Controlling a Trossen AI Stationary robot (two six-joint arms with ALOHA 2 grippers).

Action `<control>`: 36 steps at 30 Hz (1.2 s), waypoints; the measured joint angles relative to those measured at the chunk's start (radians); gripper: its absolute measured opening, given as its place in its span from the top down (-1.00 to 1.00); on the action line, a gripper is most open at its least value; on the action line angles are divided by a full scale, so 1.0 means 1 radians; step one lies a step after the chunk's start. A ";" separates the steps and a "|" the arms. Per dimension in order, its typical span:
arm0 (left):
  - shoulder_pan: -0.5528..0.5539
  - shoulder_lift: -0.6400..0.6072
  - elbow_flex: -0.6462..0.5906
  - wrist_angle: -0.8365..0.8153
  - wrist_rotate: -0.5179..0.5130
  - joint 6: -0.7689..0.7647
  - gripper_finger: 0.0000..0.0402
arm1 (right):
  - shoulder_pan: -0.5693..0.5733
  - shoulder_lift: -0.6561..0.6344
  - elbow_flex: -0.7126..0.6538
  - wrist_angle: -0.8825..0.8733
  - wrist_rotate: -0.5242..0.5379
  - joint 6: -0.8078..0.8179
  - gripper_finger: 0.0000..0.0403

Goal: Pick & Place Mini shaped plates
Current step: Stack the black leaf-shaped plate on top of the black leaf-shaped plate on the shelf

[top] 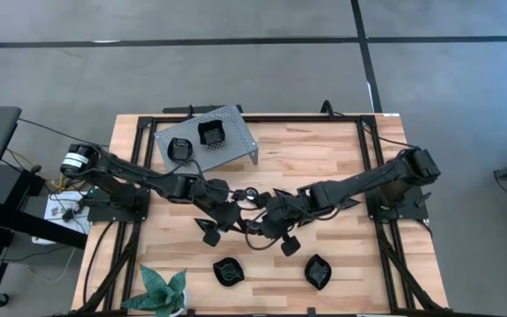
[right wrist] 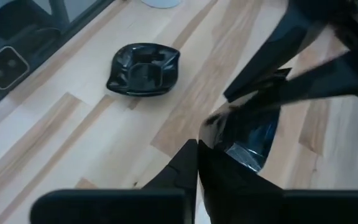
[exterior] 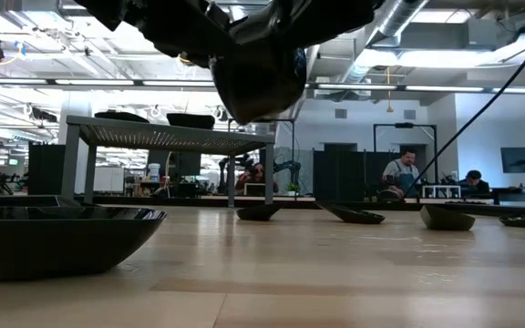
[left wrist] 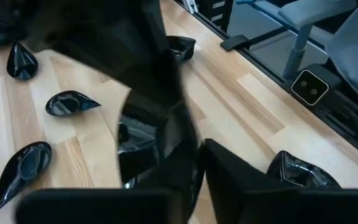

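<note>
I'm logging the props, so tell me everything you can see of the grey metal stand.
The grey metal stand is a flat perforated sheet on four thin legs, tilted slightly askew at the table's far edge on the left arm's side. Its matte top carries two glossy black dishes, side by side. Neither gripper touches it.

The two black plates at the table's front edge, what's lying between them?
Nothing: in the high view, bare wood separates the left plate and right plate.
</note>
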 joint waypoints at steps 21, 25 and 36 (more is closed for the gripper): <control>-0.047 0.000 0.002 -0.033 0.032 -0.008 0.94 | -0.032 0.000 0.000 0.078 0.014 0.010 0.27; -0.037 -0.001 0.002 -0.102 -0.077 -0.095 0.95 | -0.039 -0.001 -0.002 0.085 0.035 0.010 0.16; -0.024 -0.073 0.000 -0.191 -0.224 -0.239 0.95 | -0.047 -0.135 0.001 -0.179 0.223 0.026 0.05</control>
